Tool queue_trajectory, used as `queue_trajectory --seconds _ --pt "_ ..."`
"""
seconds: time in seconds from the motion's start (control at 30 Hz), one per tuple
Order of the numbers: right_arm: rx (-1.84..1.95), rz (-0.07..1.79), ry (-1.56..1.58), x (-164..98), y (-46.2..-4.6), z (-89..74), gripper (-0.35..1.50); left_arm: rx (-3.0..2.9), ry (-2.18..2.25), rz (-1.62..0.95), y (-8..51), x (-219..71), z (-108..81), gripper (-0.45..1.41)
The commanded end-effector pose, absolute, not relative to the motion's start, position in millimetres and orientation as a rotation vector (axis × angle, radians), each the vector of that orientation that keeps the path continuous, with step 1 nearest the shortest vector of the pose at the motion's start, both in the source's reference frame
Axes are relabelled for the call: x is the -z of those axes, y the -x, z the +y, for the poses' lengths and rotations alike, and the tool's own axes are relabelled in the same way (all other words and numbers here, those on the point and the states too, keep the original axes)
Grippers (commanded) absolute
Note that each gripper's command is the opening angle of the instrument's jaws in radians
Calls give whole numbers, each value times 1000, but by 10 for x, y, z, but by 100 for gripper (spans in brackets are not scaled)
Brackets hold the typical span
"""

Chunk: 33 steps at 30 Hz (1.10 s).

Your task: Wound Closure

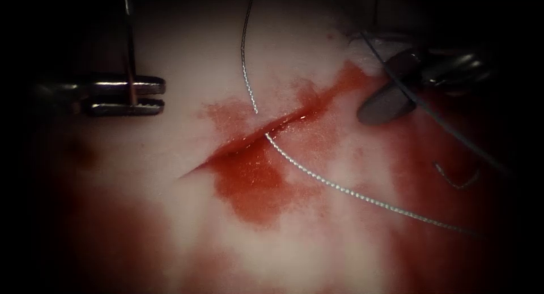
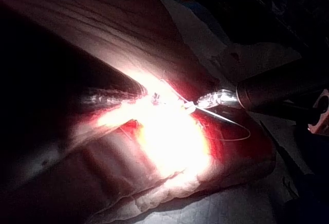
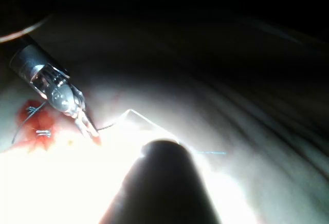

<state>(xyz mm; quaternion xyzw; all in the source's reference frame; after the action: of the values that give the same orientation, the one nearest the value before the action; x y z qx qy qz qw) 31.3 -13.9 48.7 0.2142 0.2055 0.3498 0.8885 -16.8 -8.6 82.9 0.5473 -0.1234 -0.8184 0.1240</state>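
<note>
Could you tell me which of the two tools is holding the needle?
The left tool: its jaws are shut on the needle, left of the cut. The right tool holds nothing that I can see.

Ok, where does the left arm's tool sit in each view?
Endoscope view: the left arm's tool is left of the cut. A thin dark strand crosses its tip, but I cannot tell whether it grips it.
Left wrist view: its dark shaft faces the right arm's tool.
Right wrist view: it is beside the red fluid.
Shared landmark: the red fluid.
</note>
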Motion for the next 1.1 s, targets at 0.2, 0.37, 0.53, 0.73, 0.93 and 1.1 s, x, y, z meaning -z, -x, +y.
queue_trajectory --seconds 0.2,0.37,0.53,0.73,0.93,1.1 --pt "-691 398 -558 -489 -357 -150 89 2398 -1615 -335 177 -826 -76 -45" --pt "-649 388 -600 -501 -355 -163 56 2392 -1620 -325 178 -825 -78 -45" --pt "-619 330 -700 -504 -351 -169 9 2386 -1622 -320 178 -825 -77 -45" --pt "-602 321 -687 -512 -356 -176 0 2387 -1620 -324 177 -825 -77 -45" --pt "-610 320 -676 -517 -367 -179 37 2386 -1620 -324 177 -825 -76 -45" --pt "-622 316 -669 -520 -376 -177 71 2388 -1624 -317 177 -825 -77 -45"
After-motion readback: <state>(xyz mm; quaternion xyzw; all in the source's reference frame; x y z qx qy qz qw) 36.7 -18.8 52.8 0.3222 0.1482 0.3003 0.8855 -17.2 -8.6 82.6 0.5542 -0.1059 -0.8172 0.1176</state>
